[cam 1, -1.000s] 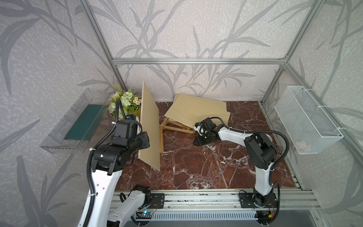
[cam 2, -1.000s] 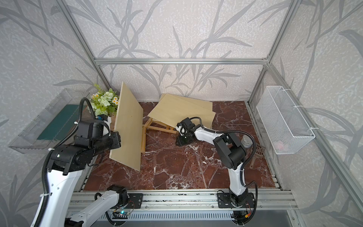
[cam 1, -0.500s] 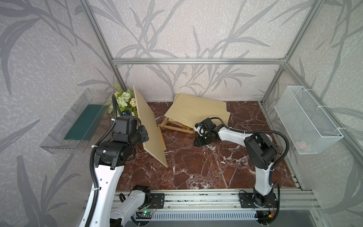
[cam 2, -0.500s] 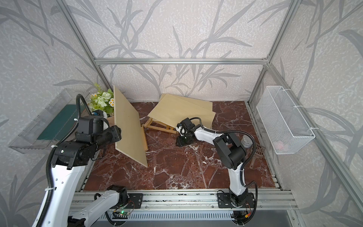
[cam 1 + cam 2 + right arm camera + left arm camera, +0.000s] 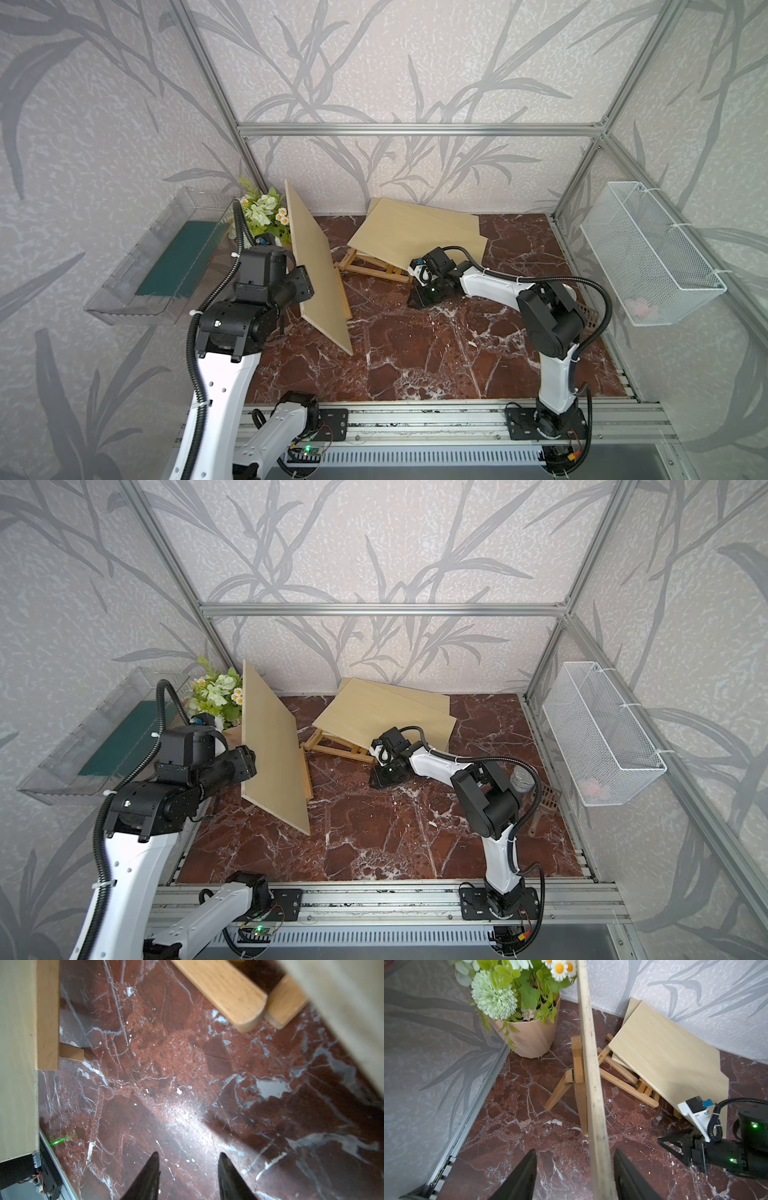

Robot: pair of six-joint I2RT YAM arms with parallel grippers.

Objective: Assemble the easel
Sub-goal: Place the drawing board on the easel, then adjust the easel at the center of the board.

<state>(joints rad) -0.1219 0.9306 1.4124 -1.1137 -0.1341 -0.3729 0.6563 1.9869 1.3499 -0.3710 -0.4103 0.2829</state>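
Left claw (image 5: 574, 1153) stands open, its two dark fingers (image 5: 525, 1176) spread on either side of the thin edge of an upright board (image 5: 588, 1053). A clear gap shows on one side, and the other finger is near the wood, so nothing is clamped. That board (image 5: 316, 266) stands tilted at about 10 o'clock on the table (image 5: 415, 353), leaning against the front of a small wooden easel (image 5: 578, 1076) whose rear leg is splayed out on its hinge. Just past it, in the 11 o'clock corner, is a flower pot (image 5: 264, 212) with green and white blooms. Right claw (image 5: 188, 1155) is also open, with nothing between its fingers, low over the red marble near the table's middle. At 12 o'clock from it a second easel (image 5: 370, 268) lies folded flat on the marble. Two boards (image 5: 415, 232) are stacked on that easel and slope up toward the back wall. Beyond the table, a clear tray (image 5: 166, 257) hangs on the wall at 9 o'clock and a wire basket (image 5: 648, 253) hangs at 3 o'clock, as both top views show.
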